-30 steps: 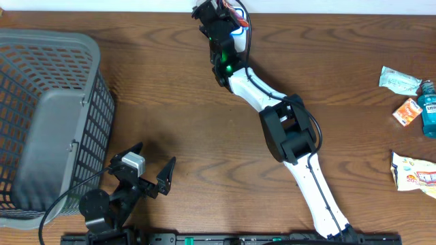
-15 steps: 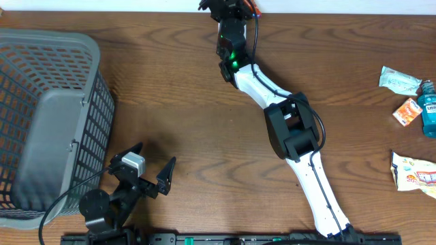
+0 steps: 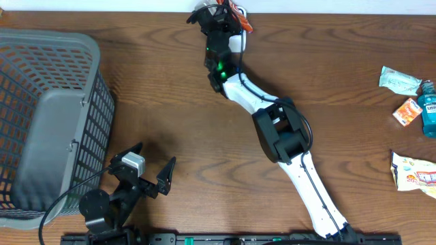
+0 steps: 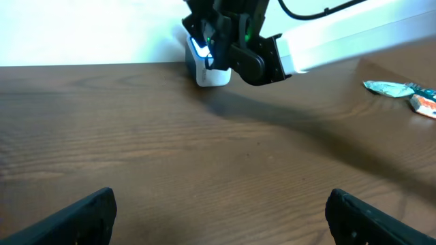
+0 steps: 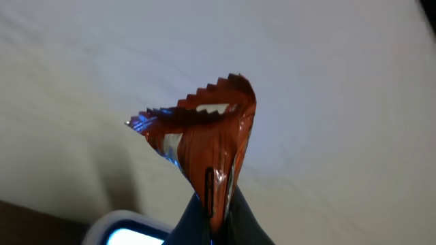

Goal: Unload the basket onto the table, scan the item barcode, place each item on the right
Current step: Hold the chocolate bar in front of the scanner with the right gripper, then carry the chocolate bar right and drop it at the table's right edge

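Overhead: right gripper (image 3: 227, 15) at top centre of frame, clamped tight on orange-red packet (image 3: 242, 24), just above white scanner (image 3: 234, 43) at table's far edge. Left gripper (image 3: 154, 167) at lower left, spread wide, holding nothing, beside grey basket (image 3: 48, 116). Loose packets (image 3: 399, 80) and blue bottle (image 3: 428, 109) at right edge.

Left wrist: both fingers (image 4: 88, 214) in bottom corners, far apart, bare wood table (image 4: 204, 150) between. Scanner (image 4: 208, 67) glowing blue at upper centre, partly behind right arm (image 4: 327, 44).

Right wrist: packet (image 5: 204, 143) centre frame, serrated edge up, pinched at its lower end between closed fingertips (image 5: 238, 228). Scanner (image 5: 126, 231) at bottom left, below packet.
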